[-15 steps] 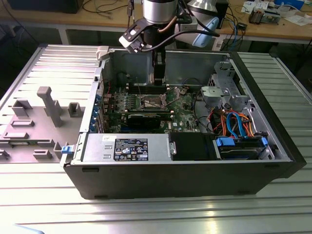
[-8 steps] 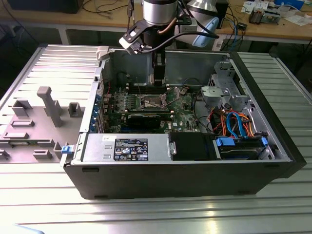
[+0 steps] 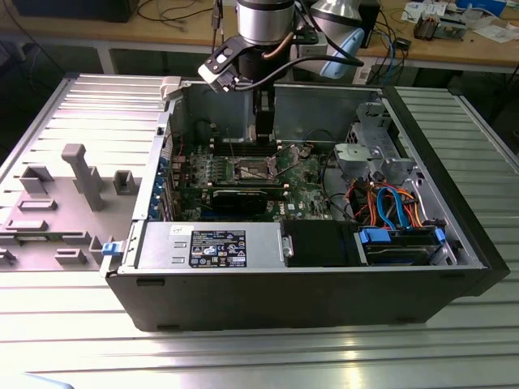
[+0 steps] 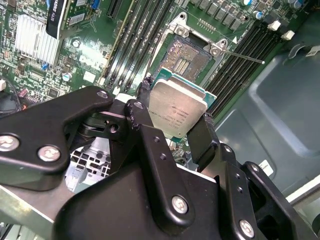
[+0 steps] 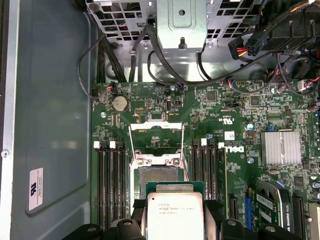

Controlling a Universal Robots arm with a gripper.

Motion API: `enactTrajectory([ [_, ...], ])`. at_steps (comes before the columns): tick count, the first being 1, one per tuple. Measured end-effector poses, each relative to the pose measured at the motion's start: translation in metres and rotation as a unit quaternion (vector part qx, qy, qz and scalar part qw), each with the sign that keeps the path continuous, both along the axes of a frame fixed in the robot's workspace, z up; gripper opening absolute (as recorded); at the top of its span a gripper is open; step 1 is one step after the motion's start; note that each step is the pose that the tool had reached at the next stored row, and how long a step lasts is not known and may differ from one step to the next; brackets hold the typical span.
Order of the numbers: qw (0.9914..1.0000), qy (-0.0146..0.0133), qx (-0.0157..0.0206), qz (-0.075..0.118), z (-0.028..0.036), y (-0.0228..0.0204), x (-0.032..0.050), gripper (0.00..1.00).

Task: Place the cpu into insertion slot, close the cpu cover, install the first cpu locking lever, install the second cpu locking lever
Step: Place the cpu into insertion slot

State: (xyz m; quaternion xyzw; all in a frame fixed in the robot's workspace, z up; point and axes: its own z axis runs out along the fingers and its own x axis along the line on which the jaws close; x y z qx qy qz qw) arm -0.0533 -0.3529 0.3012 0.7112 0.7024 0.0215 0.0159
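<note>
Exterior view, going from its left to its right: a grey moulded fixture (image 3: 65, 194) rests on the ribbed metal bench (image 3: 49, 340). Next to it is the open computer case (image 3: 308, 300), lying on its side. At the case's far end, orange and blue cables (image 3: 393, 211) run beside a drive cage. The arm (image 3: 263, 20) comes down from above into the case, and the claw (image 3: 263, 138) hangs over the green motherboard (image 3: 308, 174). From here its tips and their load are too small to make out.

In the second wrist view, the black fingers (image 4: 200, 142) pinch the cpu (image 4: 177, 112) by two opposite edges, with its silvery top facing the camera. The insertion slot (image 4: 187, 60) lies bare beyond the chip, its nearest edge hidden behind it. A thin lever (image 4: 245, 56) juts from a socket corner across the memory slots (image 4: 250, 40).

In the first wrist view, the cpu (image 5: 174, 215) is cut off by the picture's edge and hides the near part of the insertion slot (image 5: 159, 175). The cpu cover (image 5: 156, 136) stands swung open on the slot's far side. Whether the chip touches the socket rim cannot be told.
</note>
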Motion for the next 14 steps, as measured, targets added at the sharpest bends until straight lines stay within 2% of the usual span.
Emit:
enactTrajectory([
  [14,1.0,0.0,-0.0003,0.001,-0.0003,0.0001,-0.001,0.55],
])
